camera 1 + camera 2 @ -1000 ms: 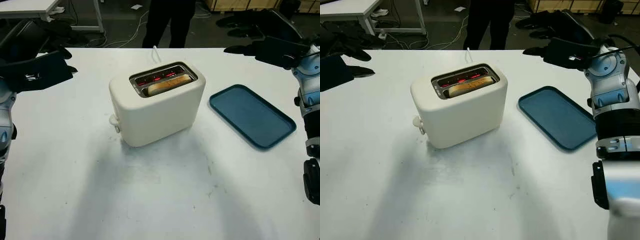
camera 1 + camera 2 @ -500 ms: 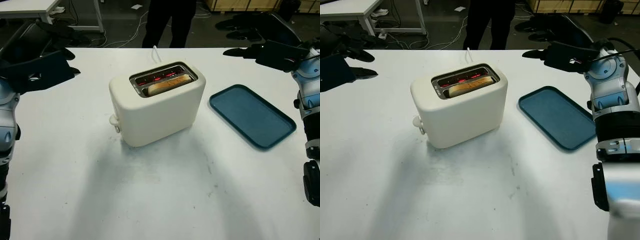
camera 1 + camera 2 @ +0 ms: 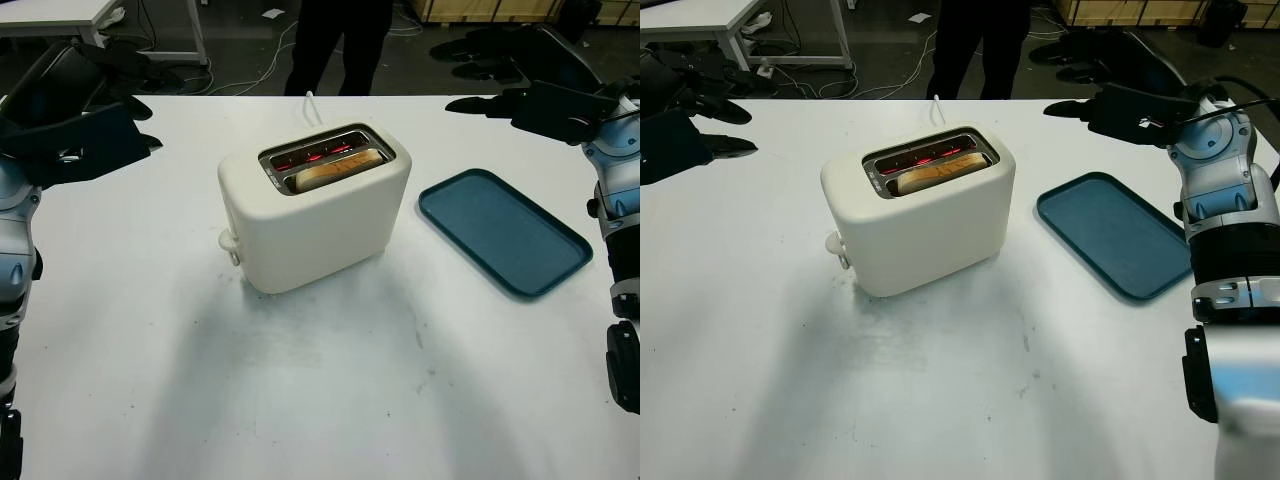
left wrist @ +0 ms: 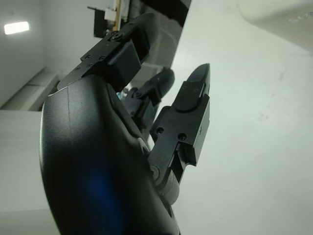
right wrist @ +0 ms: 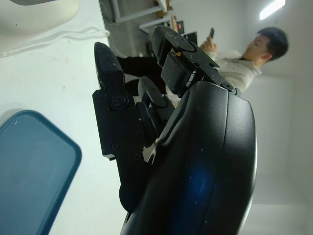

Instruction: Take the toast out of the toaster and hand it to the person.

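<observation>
The left hand (image 3: 75, 125) is raised above the far left part of the white table (image 3: 300, 400), holding nothing, its fingers (image 4: 193, 110) extended rather than curled and touching no surface. The right hand (image 3: 545, 100) is likewise up over the far right edge of the table, empty, with its fingers (image 5: 110, 93) stretched out and not closed on anything.

Between the two hands, and well apart from both, stands the cream toaster (image 3: 315, 215), upright on the table. To the right of the left hand and lower toward the robot, it shows a small lever knob (image 3: 229, 243) on the end that faces that hand. The toast (image 3: 335, 172) sits down in the slot nearer the robot, its browned top edge just level with the opening; the slot behind it glows red. A white cord (image 3: 312, 106) runs from the back of the toaster toward the far edge of the table.

Below the right hand, nearer the robot, a dark blue tray (image 3: 503, 232) lies flat on the table, just beside the toaster but not touching it.

Beyond the far edge, between the two hands, stands a person in dark trousers (image 3: 335, 45). In the right wrist view a standing person (image 5: 239, 58) appears past that hand's fingers
</observation>
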Robot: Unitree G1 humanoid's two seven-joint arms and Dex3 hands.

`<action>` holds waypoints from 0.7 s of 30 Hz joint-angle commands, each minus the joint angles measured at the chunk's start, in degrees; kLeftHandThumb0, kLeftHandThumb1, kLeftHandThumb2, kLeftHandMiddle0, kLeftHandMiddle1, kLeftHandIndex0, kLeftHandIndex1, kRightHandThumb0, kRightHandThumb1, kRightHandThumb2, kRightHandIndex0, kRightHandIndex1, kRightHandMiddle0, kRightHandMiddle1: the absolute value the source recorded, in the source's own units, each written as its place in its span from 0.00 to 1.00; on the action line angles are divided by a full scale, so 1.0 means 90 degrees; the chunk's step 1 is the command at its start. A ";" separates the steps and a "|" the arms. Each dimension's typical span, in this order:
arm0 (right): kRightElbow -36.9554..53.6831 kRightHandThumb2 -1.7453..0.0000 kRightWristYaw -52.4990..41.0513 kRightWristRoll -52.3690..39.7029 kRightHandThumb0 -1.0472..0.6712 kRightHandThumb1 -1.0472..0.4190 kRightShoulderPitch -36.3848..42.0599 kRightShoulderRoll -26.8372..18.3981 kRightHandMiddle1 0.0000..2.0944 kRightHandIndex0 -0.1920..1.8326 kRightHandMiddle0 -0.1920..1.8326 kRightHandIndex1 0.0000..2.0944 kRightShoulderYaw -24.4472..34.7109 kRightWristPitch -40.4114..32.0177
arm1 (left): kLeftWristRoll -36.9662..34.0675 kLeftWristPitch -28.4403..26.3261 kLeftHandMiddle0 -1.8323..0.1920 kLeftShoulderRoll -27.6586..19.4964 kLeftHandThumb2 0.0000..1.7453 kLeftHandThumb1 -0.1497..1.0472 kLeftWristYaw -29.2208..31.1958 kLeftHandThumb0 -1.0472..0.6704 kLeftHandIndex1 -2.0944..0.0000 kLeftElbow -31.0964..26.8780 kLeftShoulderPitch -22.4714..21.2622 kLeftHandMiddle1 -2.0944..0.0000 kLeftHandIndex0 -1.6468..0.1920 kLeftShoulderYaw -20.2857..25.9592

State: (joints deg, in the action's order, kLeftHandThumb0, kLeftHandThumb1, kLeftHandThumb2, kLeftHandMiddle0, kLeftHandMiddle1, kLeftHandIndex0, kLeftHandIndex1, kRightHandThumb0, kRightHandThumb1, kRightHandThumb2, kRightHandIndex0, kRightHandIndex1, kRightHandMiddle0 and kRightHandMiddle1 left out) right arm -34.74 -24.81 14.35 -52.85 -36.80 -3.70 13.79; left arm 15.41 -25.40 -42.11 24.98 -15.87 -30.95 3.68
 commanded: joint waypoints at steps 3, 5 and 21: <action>0.0012 0.98 0.0061 0.0012 0.36 0.09 0.0059 0.0000 0.00 0.41 0.40 0.01 -0.0023 0.0146 | -0.0030 -0.0100 0.57 -0.0002 0.00 0.81 0.0027 0.65 0.98 0.0013 -0.0089 0.79 0.47 0.0035; -0.0012 0.98 0.0053 0.0002 0.36 0.09 0.0052 0.0001 0.00 0.41 0.39 0.01 -0.0021 0.0180 | -0.0026 -0.0120 0.57 -0.0010 0.00 0.81 0.0043 0.65 0.98 -0.0001 -0.0084 0.79 0.47 0.0024; 0.0022 0.98 -0.0062 -0.0114 0.34 0.09 0.0089 0.0021 0.00 0.40 0.38 0.00 0.0021 0.0101 | -0.0056 -0.0211 0.57 0.0002 0.00 0.82 0.0099 0.65 0.98 -0.0012 -0.0069 0.79 0.48 0.0031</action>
State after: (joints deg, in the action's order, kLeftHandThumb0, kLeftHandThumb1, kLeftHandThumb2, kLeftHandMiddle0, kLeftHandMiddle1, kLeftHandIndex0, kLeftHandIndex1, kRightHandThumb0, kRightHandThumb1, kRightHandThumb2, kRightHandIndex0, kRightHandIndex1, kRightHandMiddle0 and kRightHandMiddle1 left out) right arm -34.74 -25.15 14.13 -52.77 -36.80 -3.70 14.33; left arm 15.38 -27.70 -41.81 25.57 -15.88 -30.96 3.68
